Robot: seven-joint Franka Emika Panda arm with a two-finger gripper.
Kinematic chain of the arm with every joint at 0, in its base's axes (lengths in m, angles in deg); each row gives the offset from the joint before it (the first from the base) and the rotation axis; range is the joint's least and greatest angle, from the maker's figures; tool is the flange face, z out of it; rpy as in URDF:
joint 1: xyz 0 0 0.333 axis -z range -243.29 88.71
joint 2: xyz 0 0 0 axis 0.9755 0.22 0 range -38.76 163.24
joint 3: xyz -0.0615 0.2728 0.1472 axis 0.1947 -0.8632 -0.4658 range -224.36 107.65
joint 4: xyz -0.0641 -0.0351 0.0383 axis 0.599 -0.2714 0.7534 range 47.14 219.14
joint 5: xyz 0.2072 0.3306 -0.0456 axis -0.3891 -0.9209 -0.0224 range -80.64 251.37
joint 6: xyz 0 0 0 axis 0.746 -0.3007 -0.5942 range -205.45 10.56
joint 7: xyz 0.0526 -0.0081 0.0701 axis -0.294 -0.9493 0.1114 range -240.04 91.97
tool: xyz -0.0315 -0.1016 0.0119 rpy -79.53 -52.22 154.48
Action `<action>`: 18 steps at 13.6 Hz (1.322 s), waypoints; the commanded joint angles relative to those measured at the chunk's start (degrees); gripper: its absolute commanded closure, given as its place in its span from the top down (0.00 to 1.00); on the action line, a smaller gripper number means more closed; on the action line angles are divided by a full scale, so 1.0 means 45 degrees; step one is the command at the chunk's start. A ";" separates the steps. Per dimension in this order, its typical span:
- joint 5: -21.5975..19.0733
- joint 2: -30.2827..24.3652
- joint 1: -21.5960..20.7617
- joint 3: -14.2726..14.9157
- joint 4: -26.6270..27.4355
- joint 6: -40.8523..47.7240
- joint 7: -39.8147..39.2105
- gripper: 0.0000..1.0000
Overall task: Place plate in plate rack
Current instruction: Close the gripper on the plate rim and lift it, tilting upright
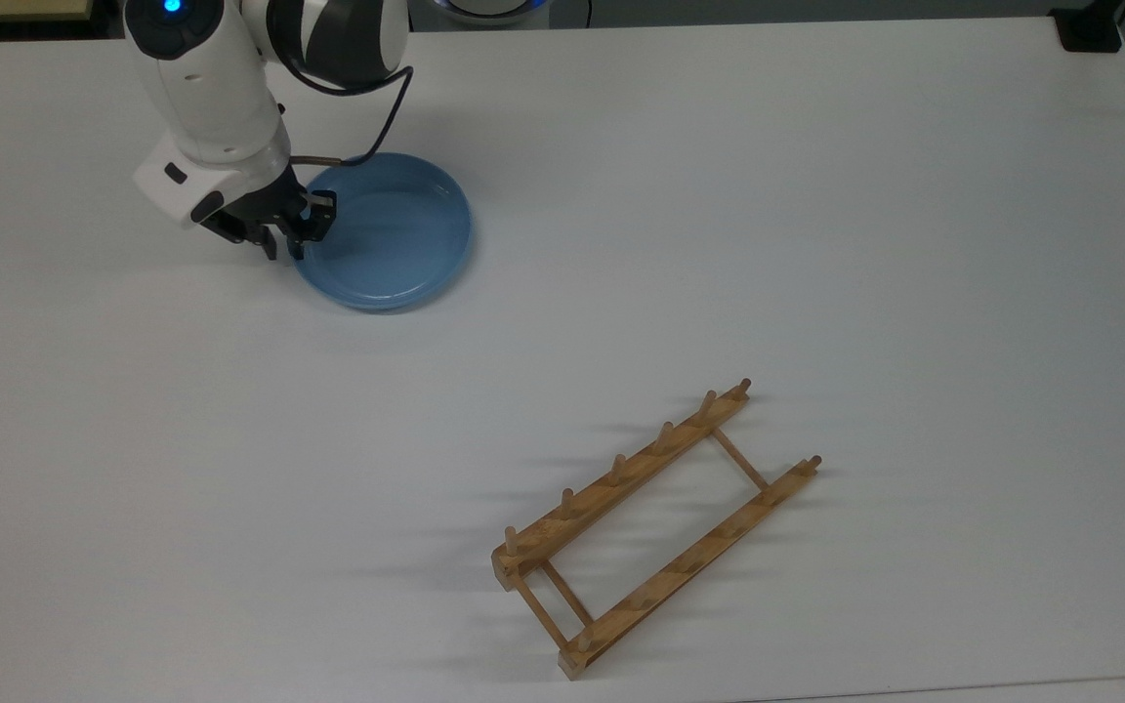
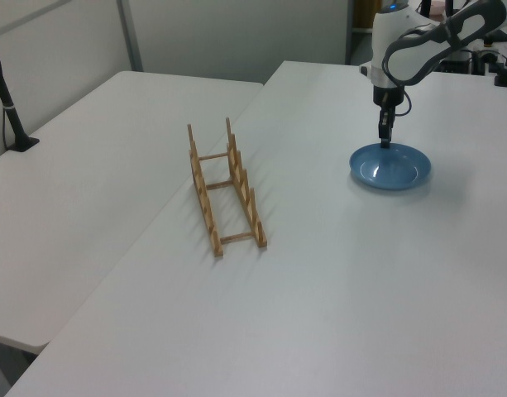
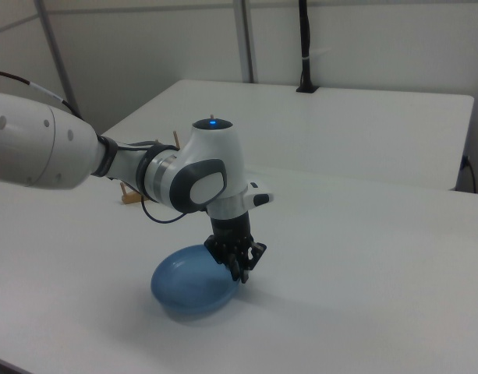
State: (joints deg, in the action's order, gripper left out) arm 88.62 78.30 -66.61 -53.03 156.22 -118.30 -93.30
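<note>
Light-blue plate lies flat on the white counter, towards the top view's upper left. The claw points straight down at the plate's rim on the top view's left side, its fingers closing on that rim, one inside the dish and one outside. In the right view the claw meets the plate at its near right edge. The wooden plate rack stands well apart, towards the top view's lower right, set diagonally with pegs upright. In the left view the plate rack sits left of the plate.
</note>
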 commanded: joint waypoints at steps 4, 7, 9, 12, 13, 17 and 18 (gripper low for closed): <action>-0.0118 0.0102 -0.0186 -0.0245 0.0105 -0.0201 0.0454 0.00; -0.0118 -0.0032 -0.0166 -0.0306 -0.0108 -0.0085 0.0454 0.00; -0.0138 -0.0617 -0.0186 -0.0325 -0.0752 0.0654 0.0435 0.00; -0.0234 -0.1087 -0.0166 -0.0325 -0.1533 0.1419 0.0396 0.00; -0.0390 -0.1282 -0.0166 -0.0325 -0.1748 0.1439 0.0377 0.00; -0.0431 -0.1616 -0.0205 -0.0753 -0.3191 0.1342 0.0454 0.00; -0.0411 -0.1616 -0.0224 -0.0832 -0.3756 0.1342 0.0454 0.00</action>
State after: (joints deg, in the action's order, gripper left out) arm 87.70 71.87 -67.06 -55.31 145.09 -113.68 -92.40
